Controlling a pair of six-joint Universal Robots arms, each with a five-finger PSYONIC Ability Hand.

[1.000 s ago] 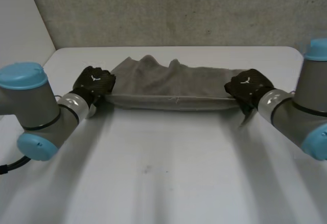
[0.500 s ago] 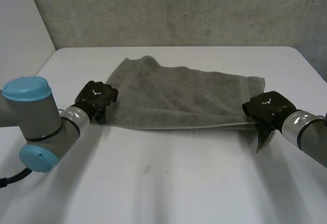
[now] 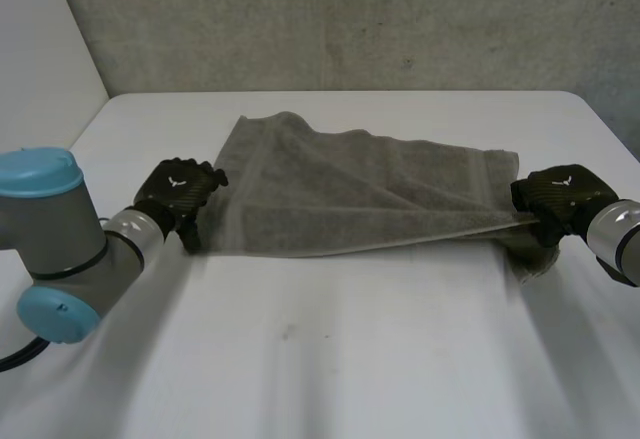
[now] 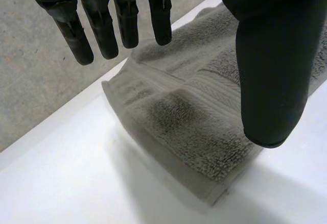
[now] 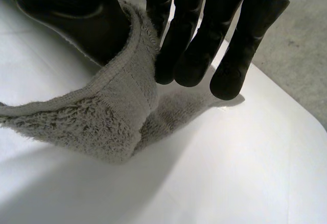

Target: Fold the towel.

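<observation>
One grey terry towel (image 3: pixel 360 199), fluffy-piled with a flat woven band, lies roughly rectangular on the smooth white bench (image 3: pixel 330 359), toward 12 o'clock. There are two black robot hands. The left robot hand (image 3: pixel 178 191), at the towel's 9 o'clock end, has straight fingers spread from the thumb. The right robot hand (image 3: pixel 560 197), at 3 o'clock, pinches a raised corner between thumb and fingers.

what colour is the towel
The towel is plain grey; the left wrist view shows it best.
</observation>
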